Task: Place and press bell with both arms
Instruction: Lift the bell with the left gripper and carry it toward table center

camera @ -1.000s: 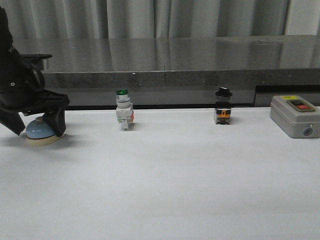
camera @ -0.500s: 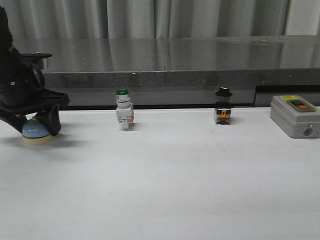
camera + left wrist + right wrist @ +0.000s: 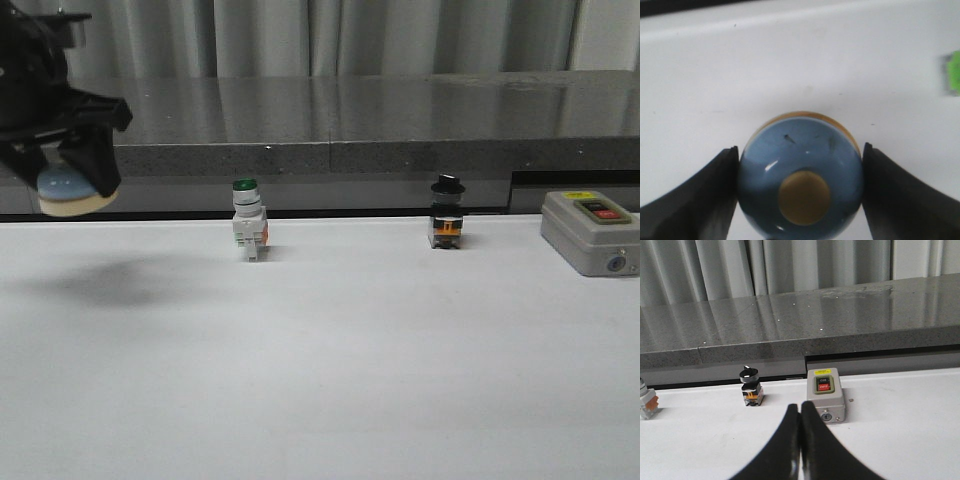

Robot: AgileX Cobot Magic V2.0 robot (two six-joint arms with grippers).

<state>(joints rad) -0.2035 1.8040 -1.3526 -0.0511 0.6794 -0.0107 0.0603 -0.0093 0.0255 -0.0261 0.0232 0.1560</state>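
- Bell (image 3: 68, 193) hangs clear of the table (image 3: 330, 360) at far left in the front view, clamped in the left gripper (image 3: 62, 170); the carry step looks in hand.
- Left wrist view: both fingers (image 3: 700, 192) press the blue dome's sides, button up.
- Right wrist view: the right gripper (image 3: 800, 425) has its jaws together, aimed toward the grey box (image 3: 825, 395). Next, I judge, the bell needs setting down within that arm's reach.

"OFF" on grey box's (image 3: 825, 401) red button (image 3: 823, 387)
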